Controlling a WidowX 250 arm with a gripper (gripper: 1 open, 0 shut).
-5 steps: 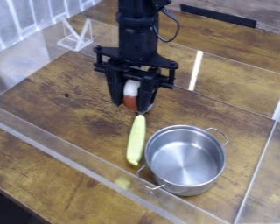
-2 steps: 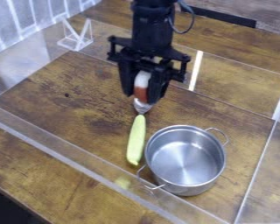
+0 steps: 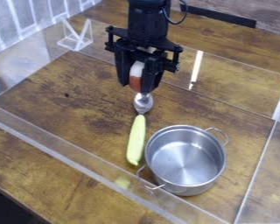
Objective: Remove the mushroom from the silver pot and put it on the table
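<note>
Drawn back toward the far side since the earlier frame, the claw (image 3: pixel 136 80) appears part-closed around the mushroom (image 3: pixel 136 73) above the desk (image 3: pixel 60 105), where a loose pinch could drop it onto the spoon (image 3: pixel 136 140).

The robot's arm (image 3: pixel 147 26) is matte black all over, a thick, blocky upright column. Lower down it widens into a broad black crosspiece with knobby, angular ends. Small pale glints, perhaps screws, dot the dark housing. A thin black cable loops out beside the upper part. Below the crosspiece are dark, narrow fingers (image 3: pixel 122 72), their finer details too small to tell.
</note>
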